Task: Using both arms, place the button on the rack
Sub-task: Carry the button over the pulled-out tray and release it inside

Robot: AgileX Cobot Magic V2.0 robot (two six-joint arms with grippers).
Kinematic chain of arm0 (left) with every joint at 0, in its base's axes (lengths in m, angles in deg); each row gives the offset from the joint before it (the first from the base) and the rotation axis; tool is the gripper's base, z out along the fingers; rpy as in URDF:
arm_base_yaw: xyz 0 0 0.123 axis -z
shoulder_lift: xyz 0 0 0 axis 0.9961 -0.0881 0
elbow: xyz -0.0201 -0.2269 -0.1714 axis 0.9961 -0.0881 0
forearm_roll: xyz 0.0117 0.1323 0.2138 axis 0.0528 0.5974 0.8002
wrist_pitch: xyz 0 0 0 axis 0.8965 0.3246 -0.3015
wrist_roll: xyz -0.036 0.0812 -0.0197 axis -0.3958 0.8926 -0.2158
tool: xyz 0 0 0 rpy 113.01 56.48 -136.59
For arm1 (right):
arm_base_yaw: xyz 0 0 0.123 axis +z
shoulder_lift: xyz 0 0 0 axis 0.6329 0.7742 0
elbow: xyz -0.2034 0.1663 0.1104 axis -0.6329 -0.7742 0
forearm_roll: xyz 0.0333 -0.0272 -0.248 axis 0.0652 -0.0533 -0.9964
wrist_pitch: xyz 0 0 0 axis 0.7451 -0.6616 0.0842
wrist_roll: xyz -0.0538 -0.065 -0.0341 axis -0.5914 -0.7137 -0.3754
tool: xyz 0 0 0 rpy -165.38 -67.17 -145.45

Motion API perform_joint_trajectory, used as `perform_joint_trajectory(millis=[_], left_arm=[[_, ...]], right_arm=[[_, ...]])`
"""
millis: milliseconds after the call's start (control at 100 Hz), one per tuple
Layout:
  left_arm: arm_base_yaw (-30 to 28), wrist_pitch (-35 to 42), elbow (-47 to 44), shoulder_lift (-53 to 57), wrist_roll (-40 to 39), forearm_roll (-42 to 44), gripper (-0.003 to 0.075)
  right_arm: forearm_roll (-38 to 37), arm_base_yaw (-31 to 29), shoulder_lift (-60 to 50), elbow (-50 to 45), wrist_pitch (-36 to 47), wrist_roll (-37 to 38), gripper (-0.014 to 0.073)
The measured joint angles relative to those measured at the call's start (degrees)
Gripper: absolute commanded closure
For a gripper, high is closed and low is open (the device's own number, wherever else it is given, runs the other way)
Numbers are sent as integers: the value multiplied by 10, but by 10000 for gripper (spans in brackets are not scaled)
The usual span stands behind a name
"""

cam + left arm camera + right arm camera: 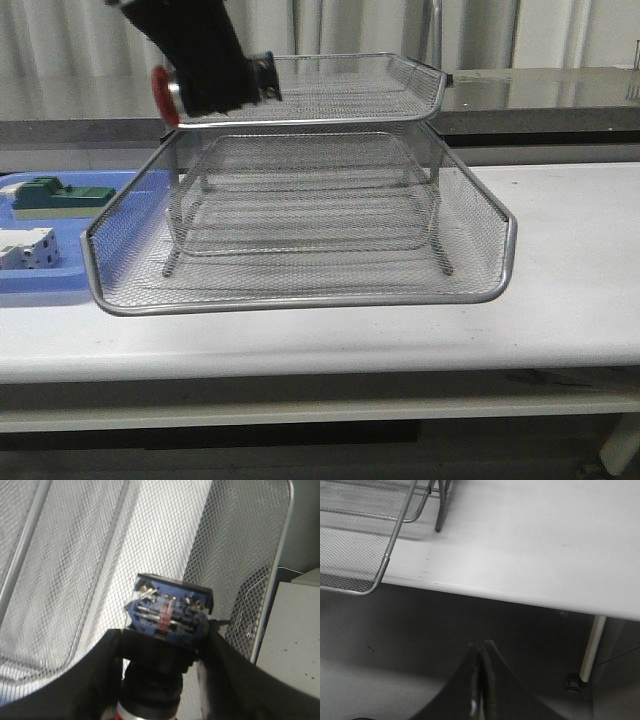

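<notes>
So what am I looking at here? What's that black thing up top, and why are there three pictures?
It's a robot with two arms, and each picture comes from a different camera. The front view looks forward over a white table. On it stands a silver wire rack with stacked trays. Beside it lies a blue tray holding a green-topped block and a white block.

The black thing is the left arm's tool. It holds a button with a red cap at the top tray's edge.

The left wrist camera rides on that arm, so you see the button's blue back squeezed between the fingers, above the mesh.

The right wrist camera shows the other tool, closed and empty, off the table's edge.
</notes>
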Motion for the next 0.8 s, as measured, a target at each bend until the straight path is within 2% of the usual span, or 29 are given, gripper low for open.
perform_joint_trajectory(millis=[250,530,600,720,800], left_arm=[[28,84,0,-59,0,0,680],[30,103,-1,-88,0,0,652],[30,107,-1,-88,0,0,591],[30,109,-1,-89,0,0,415],[30,110,-1,-89,0,0,328]], right_arm=[[0,0,0,0,0,0,664],[0,0,0,0,0,0,664],[0,0,0,0,0,0,664],[0,0,0,0,0,0,664],[0,0,0,0,0,0,664]])
